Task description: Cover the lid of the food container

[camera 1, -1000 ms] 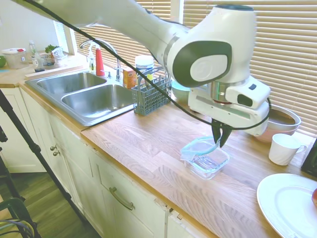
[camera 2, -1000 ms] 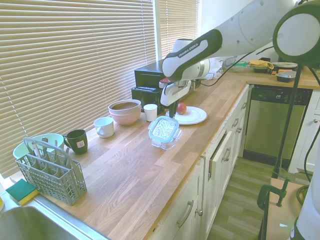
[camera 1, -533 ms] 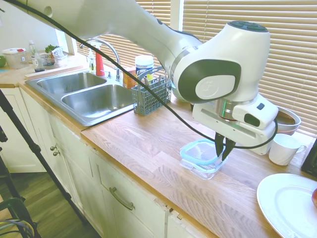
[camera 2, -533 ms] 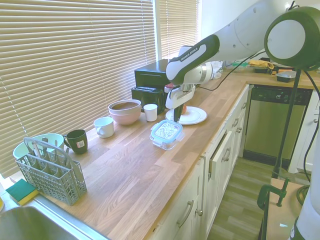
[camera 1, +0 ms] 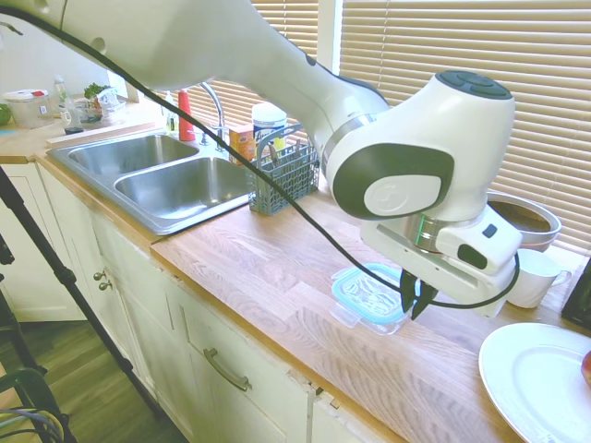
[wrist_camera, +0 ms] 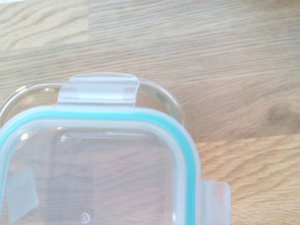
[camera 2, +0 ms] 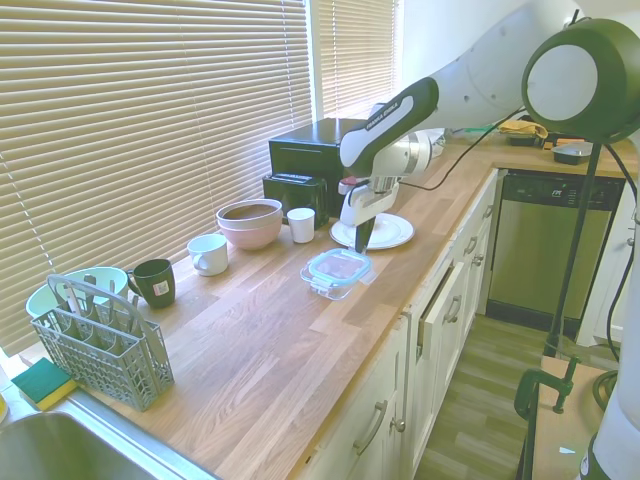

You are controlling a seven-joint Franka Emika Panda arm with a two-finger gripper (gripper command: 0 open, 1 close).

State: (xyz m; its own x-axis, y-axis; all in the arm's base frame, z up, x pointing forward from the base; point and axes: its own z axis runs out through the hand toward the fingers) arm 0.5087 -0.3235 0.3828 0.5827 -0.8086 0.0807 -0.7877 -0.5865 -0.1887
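now the teal-rimmed clear lid (camera 1: 371,295) sits atop the food container (wrist_camera: 161,96).

We find the lid (camera 2: 338,266) lying on the food container (camera 2: 333,284), near the front edge of the countertop (camera 2: 260,350), with the gripper (camera 2: 363,237) at its 1 o'clock in the second exterior view. From the container, the plate (camera 2: 385,233) lies at 1 o'clock, the small cup (camera 2: 301,224) at 11, the stacked bowls (camera 2: 250,223) at 10. The mug (camera 2: 208,254), dark mug (camera 2: 154,282) and cutlery basket (camera 2: 100,342) trail off toward 9.
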